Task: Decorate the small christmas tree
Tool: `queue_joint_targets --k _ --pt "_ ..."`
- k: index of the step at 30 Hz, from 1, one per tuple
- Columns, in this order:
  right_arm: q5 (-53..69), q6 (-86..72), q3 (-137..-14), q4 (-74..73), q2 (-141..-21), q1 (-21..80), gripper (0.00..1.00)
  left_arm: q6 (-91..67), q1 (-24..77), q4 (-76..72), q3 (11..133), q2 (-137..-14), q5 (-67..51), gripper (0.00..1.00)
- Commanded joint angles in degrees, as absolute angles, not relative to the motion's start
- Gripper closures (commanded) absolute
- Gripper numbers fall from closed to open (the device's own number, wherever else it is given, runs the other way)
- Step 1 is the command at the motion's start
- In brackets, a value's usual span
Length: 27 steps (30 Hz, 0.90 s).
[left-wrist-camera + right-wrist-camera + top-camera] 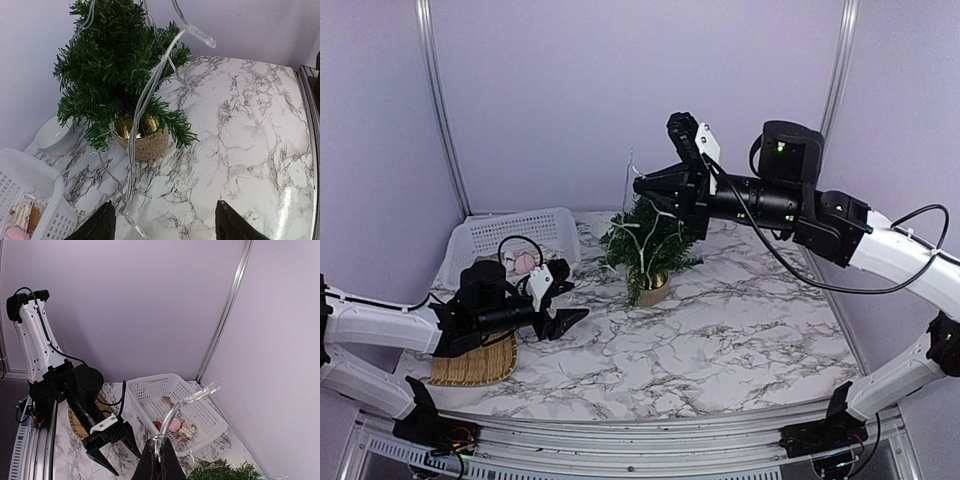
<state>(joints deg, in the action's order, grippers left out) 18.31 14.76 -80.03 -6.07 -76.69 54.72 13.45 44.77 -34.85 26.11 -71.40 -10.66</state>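
Right tool (642, 184) sits above the treetop, jaws pinched tight on the clear plastic string of tiny lights (643, 238), which drapes down through the branches and hangs loose above the white marble-patterned counter (750, 340). And there's the small dark green artificial christmas tree (648, 240), standing in its round tan woven pot (654, 291) at the back middle of the counter, just right of the white plastic lattice basket (505, 232). Left tool (566, 322) hovers low to the tree's left, jaws spread, nothing in them. The step looks like winding the lights on. I'd carry the held end round the crown on a slack line and never tug sideways, because that light pot could tip. The free tool could catch the trailing length near the base and feed it along. The tree's long axis runs vertical, tip pointing up toward the right tool, pot down on the counter.
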Motion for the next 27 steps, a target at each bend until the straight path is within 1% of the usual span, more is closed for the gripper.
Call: queue_joint_targets --k 1,2,8,10,12,13,18,22,27 --pt "18.43 13.63 -82.6 -6.16 -75.42 53.88 1.0 15.49 44.5 -43.4 27.85 -76.26 -10.51 0.36" --pt "18.55 13.62 -82.68 -6.15 -75.41 53.76 1.0 15.47 44.43 -44.68 28.2 -77.21 -10.11 0.38" --pt "18.97 13.11 -82.27 -5.77 -74.98 53.11 1.0 14.21 44.09 -51.03 29.13 -79.82 -6.45 0.69" --pt "19.14 12.78 -82.05 -5.49 -74.82 52.82 1.0 13.55 43.82 -52.57 29.22 -79.98 -5.77 0.8" --pt "19.07 12.53 -81.65 -4.97 -74.56 52.46 1.0 13.16 43.65 -52.9 29.38 -79.95 -5.7 0.95" --pt "18.84 12.34 -81.39 -4.62 -74.39 52.17 1.0 13.03 43.57 -52.91 29.35 -79.44 -5.65 1.0" --pt "16.43 11.16 -79.71 -3.07 -73.13 50.71 1.0 13.58 43.14 -48.74 28.37 -72.46 -3.6 1.0" --pt "15.44 10.11 -77.82 -1.0 -72.21 49.35 1.0 15.79 43.04 -38.01 30.74 -65.72 -2.28 1.0" --pt "14.14 9.37 -76.44 0.97 -72.25 48.66 1.0 18.91 42.98 -27.4 34.03 -59.42 2.7 1.0"
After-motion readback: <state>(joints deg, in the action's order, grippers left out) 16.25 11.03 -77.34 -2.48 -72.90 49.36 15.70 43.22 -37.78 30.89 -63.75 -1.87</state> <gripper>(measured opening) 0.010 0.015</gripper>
